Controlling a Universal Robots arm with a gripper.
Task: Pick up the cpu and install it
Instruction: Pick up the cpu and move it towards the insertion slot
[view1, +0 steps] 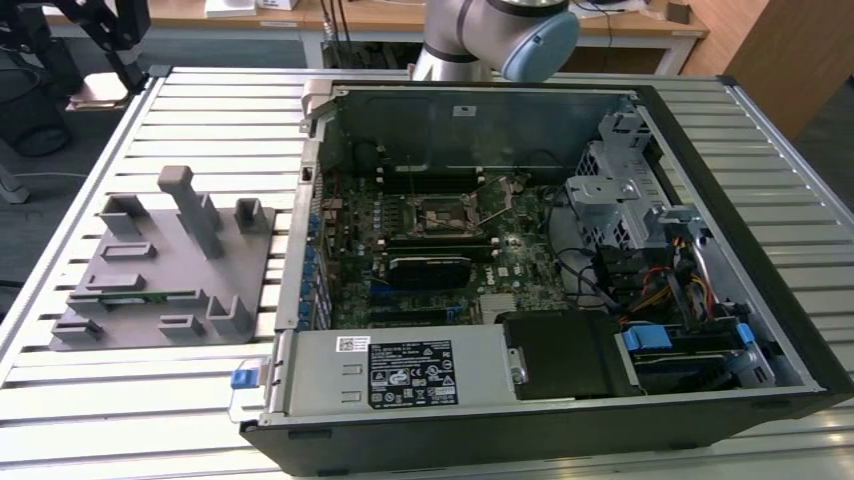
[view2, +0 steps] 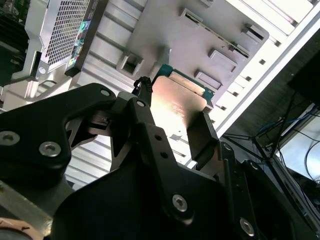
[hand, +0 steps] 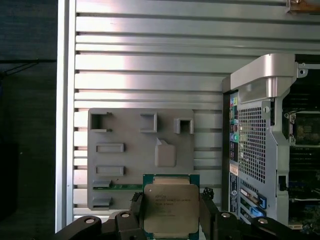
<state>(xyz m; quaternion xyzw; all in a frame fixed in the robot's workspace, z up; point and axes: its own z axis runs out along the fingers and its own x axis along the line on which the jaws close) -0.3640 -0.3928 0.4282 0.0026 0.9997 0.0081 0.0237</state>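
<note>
Slatted aluminium table (hand: 150, 65) | grey fixture tray (hand: 130, 165) on it | pincer (hand: 172, 200) clamps cpu (hand: 171, 215) by two edges | printed lid showing

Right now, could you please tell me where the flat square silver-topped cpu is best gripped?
On two opposite thin edges, approaching from its shiny top side: the flat square silver-topped cpu has straight parallel sides, and the black gripper clamps it just so.

One cpu (hand: 171, 207), one computer case (view1: 561, 428), one tray (view1: 167, 282)

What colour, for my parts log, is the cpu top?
Silver cpu, green-edged; best in first wrist view.
</note>
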